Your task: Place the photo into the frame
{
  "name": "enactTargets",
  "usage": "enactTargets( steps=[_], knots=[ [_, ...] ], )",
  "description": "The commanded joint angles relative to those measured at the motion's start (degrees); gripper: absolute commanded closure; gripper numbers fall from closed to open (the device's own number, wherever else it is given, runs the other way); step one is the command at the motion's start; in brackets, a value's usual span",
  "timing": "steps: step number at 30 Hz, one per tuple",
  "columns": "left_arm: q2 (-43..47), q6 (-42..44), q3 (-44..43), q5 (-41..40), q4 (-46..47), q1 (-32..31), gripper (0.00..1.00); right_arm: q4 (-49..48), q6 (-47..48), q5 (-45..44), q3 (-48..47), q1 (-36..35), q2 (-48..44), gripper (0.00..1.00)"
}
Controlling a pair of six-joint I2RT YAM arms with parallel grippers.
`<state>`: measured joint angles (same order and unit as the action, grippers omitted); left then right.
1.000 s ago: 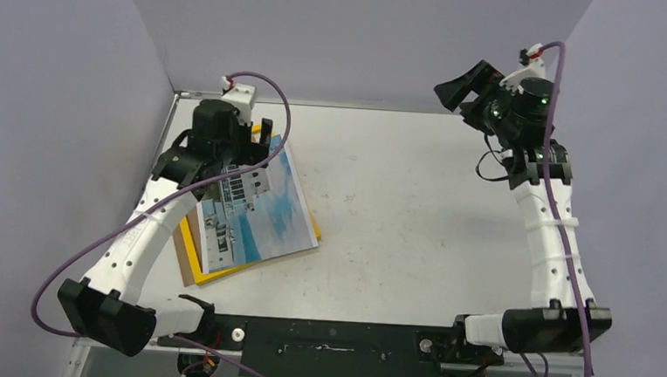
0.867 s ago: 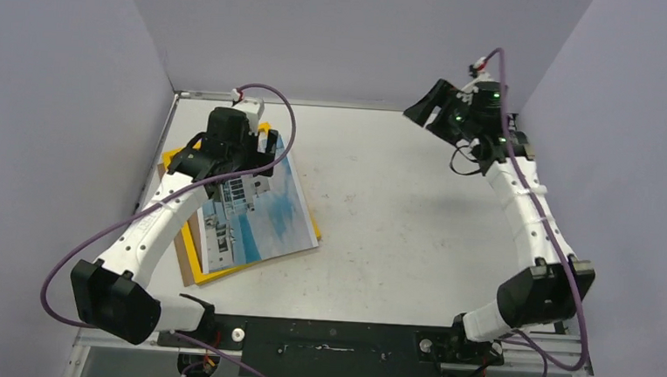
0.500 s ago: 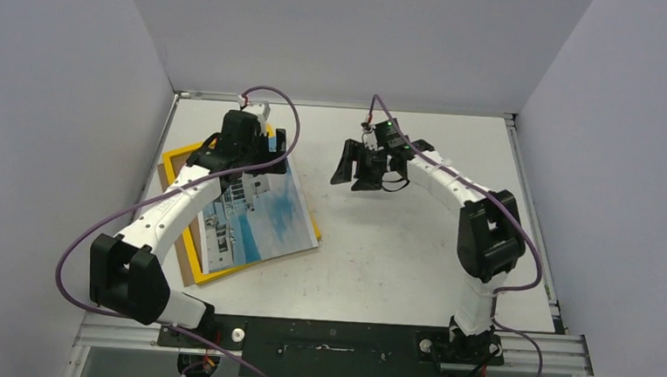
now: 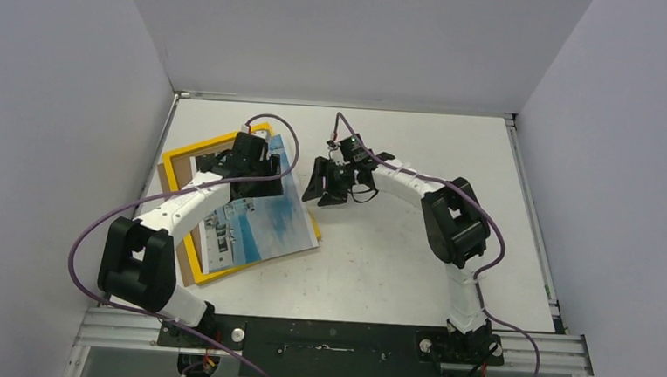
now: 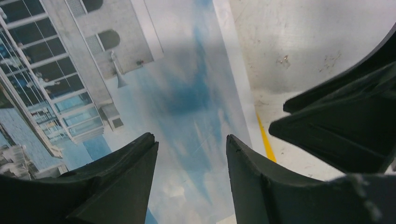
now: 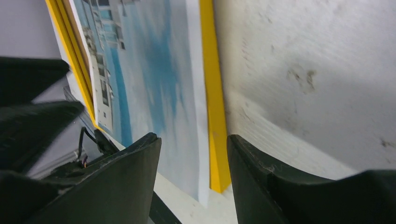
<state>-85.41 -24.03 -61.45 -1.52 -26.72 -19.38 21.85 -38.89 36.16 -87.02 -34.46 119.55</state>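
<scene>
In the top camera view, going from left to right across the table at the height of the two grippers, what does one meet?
frame → left gripper → right gripper → table. The photo overlaps the left gripper, so it is left out.

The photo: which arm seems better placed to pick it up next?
Probably the right. The right gripper is open at the photo's free edge, beside the frame; the left gripper hangs open over the photo's flat face, with no edge between its fingers.
</scene>
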Motion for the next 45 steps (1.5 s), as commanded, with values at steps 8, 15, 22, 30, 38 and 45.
enactTargets(
  steps=[8, 15, 22, 30, 38, 45],
  knots=[
    [2.35, -4.41, 5.97, 6.91, 2.28, 6.46, 0.51, -12.53, -7.07, -15.43, -13.72, -2.30, 10.17, 0.43],
    [1.26, -3.06, 9.58, 7.87, 4.83, 10.29, 0.52, -13.94, -6.86, -16.76, -18.04, -2.72, 15.22, 0.46],
    [-3.42, -3.14, 8.79, 4.35, 3.80, 11.41, 0.54, -16.78, -8.31, -11.26, -20.21, -3.16, 17.12, 0.50],
    [-7.22, -4.09, 7.32, 6.06, 3.28, 12.10, 0.54, -23.34, -13.78, -6.04, -19.48, -3.51, 17.50, 0.57],
    [-10.55, -4.96, 6.99, 9.38, 3.77, 12.59, 0.56, -27.27, -18.07, -2.42, -16.71, -3.51, 14.40, 0.64],
    [-11.34, -5.14, 7.03, 10.12, 3.70, 12.61, 0.57, -28.01, -18.76, -1.84, -16.49, -3.56, 13.64, 0.66]
  ],
)
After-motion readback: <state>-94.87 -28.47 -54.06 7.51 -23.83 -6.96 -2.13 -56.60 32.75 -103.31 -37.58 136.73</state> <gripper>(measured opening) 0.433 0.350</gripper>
